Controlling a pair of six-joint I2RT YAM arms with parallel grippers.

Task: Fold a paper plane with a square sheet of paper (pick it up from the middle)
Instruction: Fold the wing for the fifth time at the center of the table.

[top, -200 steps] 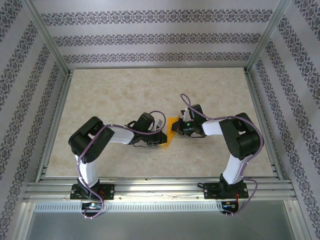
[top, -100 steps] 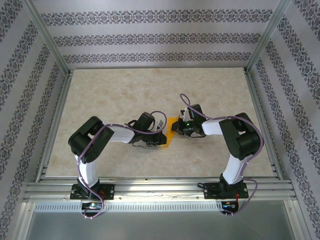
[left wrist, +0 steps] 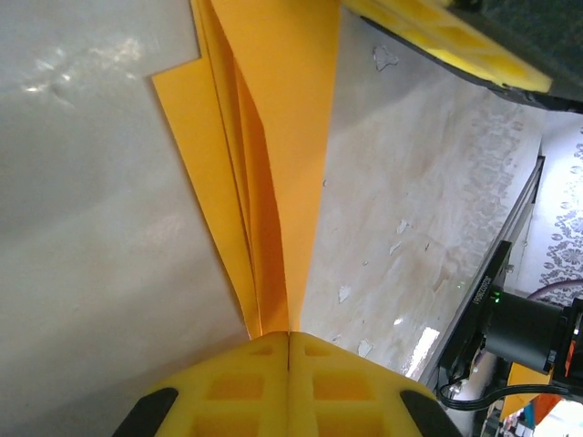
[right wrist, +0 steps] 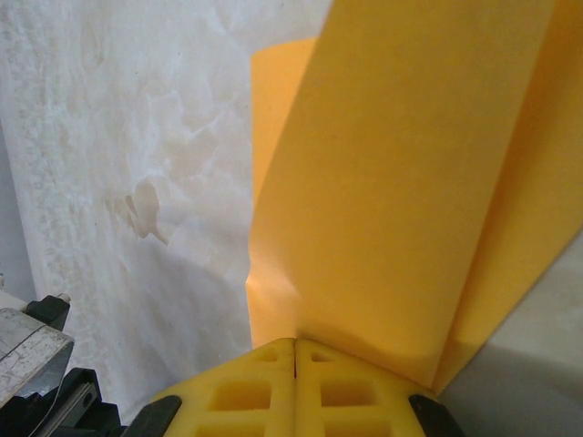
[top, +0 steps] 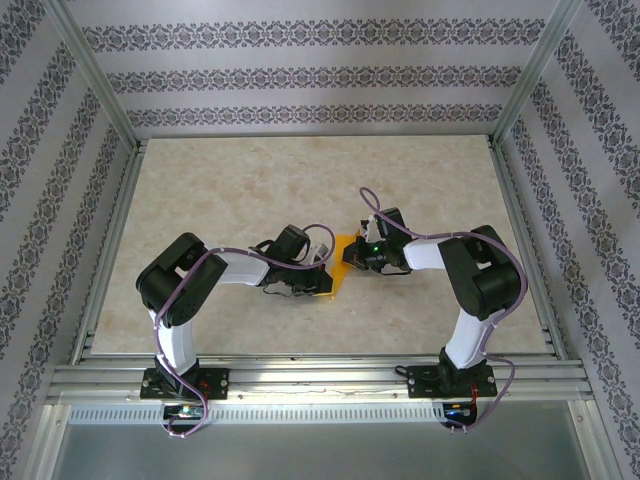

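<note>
Left gripper (left wrist: 289, 339): jaws were closed on the narrow end of the folded orange paper (left wrist: 273, 164), pads flush, paper pinched in the seam. Several stacked layers with lengthwise creases fanned out from that grip. Right gripper (right wrist: 294, 344): jaws were closed too, clamped on the paper's opposite end, with a wide flap spreading up from the seam. Top view: the paper (top: 341, 262) sat around the middle of the table (top: 230, 190), slightly toward the near side, spanning between the two grippers. The left gripper (top: 322, 276) was at its near-left edge, the right gripper (top: 357, 255) at its far-right edge. Couldn't tell whether any edge touched the table. Both arms were bent inward, wrists facing each other.
</note>
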